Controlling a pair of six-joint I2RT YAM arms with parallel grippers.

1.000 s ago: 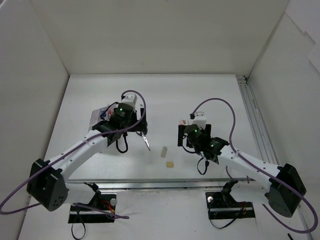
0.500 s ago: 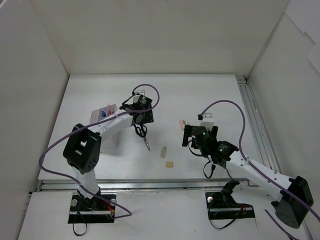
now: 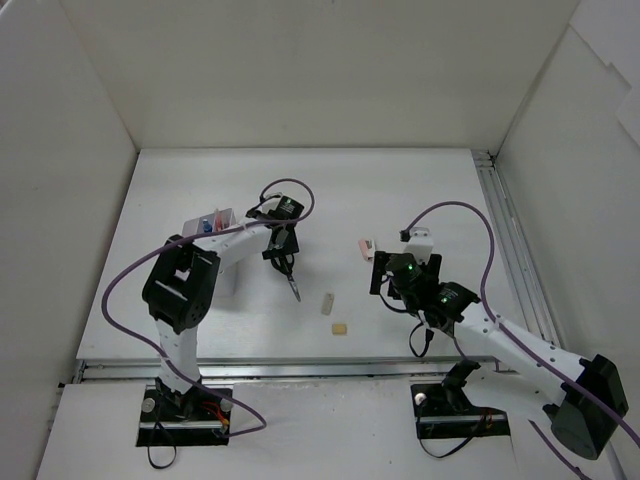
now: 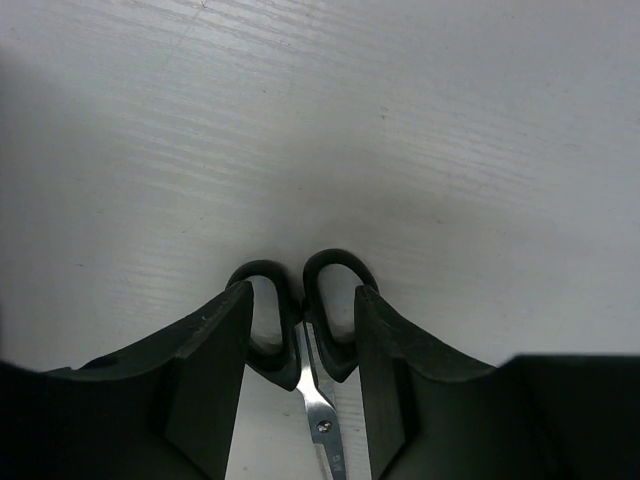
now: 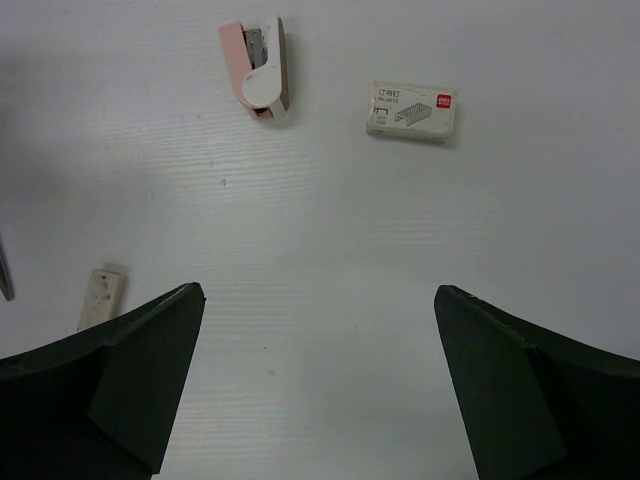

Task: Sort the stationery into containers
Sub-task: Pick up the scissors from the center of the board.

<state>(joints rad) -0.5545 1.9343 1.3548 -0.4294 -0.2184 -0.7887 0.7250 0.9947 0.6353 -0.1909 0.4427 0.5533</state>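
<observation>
The scissors (image 4: 305,345) are laid on the tabletop (image 4: 450,120), centre-left, w/ the left hand (image 4: 300,295) set astride the black loops, fingers part-way together. Whether the loops are pinched yet cannot be told, & the right hand (image 5: 315,290) is held wide apart & empty. Risk, as judged: the rounded loops could be squeezed off-centre, so the scissors may be twisted or dropped before the box (image 3: 192,230) just to the left is reached. The finger-to-loop fit is shown only by the left wrist cam, whereas the box is seen only from the top cam.
</observation>
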